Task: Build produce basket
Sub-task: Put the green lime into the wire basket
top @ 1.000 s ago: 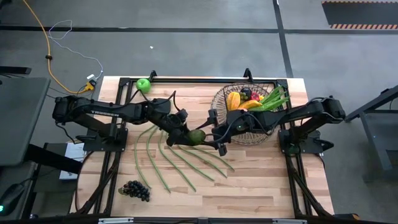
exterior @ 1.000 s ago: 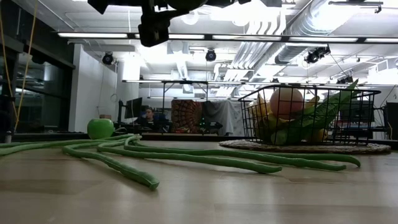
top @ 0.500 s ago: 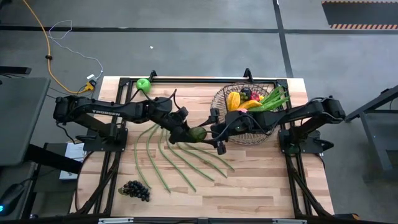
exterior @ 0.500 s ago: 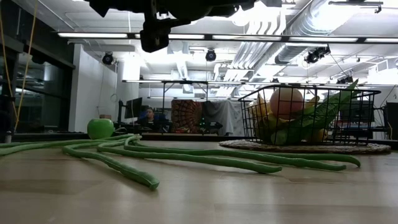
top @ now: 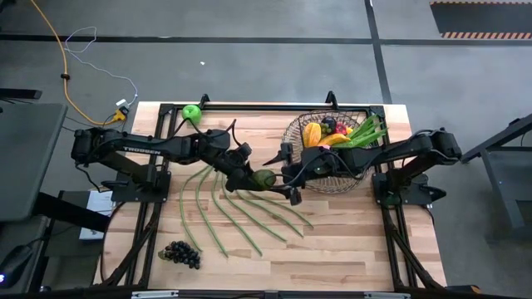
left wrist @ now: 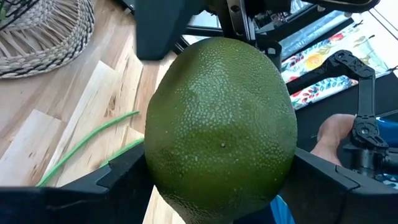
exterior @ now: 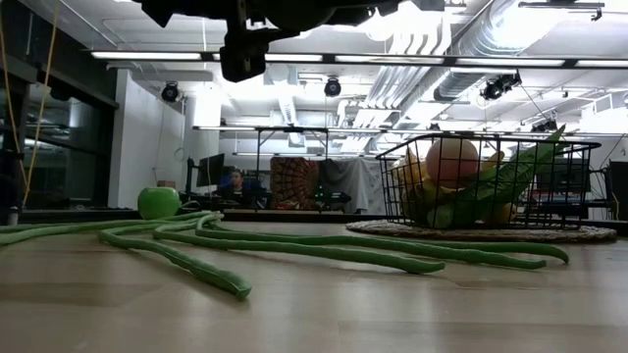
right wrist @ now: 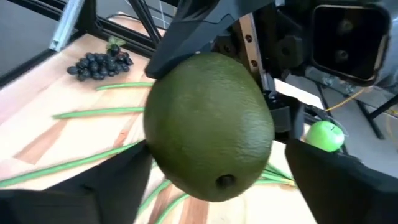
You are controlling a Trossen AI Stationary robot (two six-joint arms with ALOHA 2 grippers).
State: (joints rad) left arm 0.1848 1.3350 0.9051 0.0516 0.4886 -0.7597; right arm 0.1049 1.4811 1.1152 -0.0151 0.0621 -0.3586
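Avocado (top: 264, 178): a dark green, pebbled, egg-shaped fruit held in the air over the middle of the table (top: 349, 249), between the two arms. In the high view its long axis runs roughly across the table, from the left arm towards the right arm. In the right wrist view the small dark stem scar (right wrist: 224, 182) faces that arm's camera.

Left gripper (top: 252, 178): reaches in from the left side of the table; its dark fingers (left wrist: 127, 177) stand wide apart, one on each flank of the avocado and pressed against it. The fruit fills the gap and bulges well beyond the fingertips.

Right gripper (top: 283, 176): reaches in from the basket side, facing the left gripper. Its fingers (right wrist: 329, 168) are spread wide on either side of the avocado; the right wrist view shows a gap at the fruit's flanks, so they flank it without a visible grip.

Basket (top: 309, 179): a round wire bowl at the far right of the table, resting on a woven mat (exterior: 579, 233). It holds orange, yellow, pink, dark and leafy green produce (top: 337, 133).

Long green beans (top: 224, 218): several thin pods fanned out on the table below and to the near side of the grippers.

Green apple (top: 192, 112): at the far edge of the table, left of centre, well apart from the basket.

Dark grapes (top: 179, 253): a bunch near the front left of the table.

Background: a person (exterior: 235, 183) is seated at a desk in the room beyond the table.
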